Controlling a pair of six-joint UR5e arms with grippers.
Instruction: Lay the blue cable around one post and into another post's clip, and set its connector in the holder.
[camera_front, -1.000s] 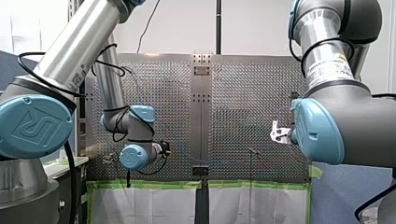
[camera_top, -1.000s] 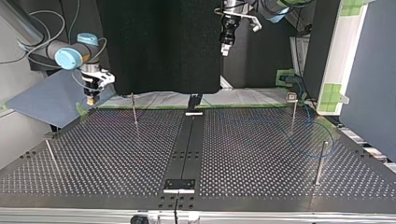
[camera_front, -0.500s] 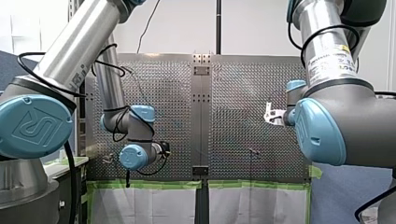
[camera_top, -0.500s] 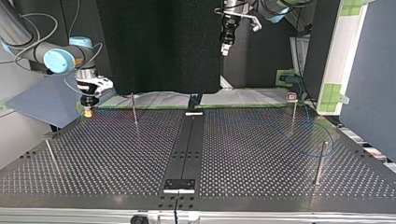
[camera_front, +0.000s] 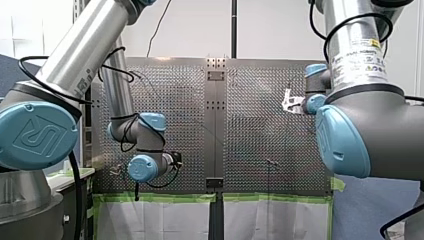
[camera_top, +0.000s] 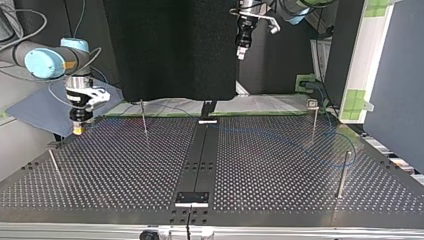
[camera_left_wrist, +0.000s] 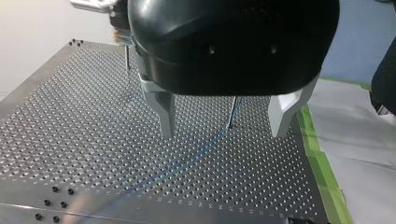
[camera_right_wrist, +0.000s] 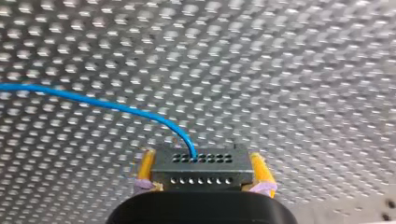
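Since a second ago my right tool (camera_top: 77, 129) has slid toward the left edge of the top view and lower. It now hangs just over the upper left part of the perforated metal table (camera_top: 125, 175). In the front view its wrist stands higher on the right side. Its yellow pads (camera_right_wrist: 145, 164) stay clenched on the black rectangular connector (camera_right_wrist: 201, 167), from which the thin blue cable (camera_right_wrist: 93, 103) arcs away over the table. My left tool (camera_top: 240, 51) has not moved and hangs high at the top centre, fingers spread and released. The cable's loop lies at the table's right, beside a slim metal post (camera_top: 314, 122). A black curtain (camera_top: 170, 50) and green tape (camera_top: 354, 100) stand behind.
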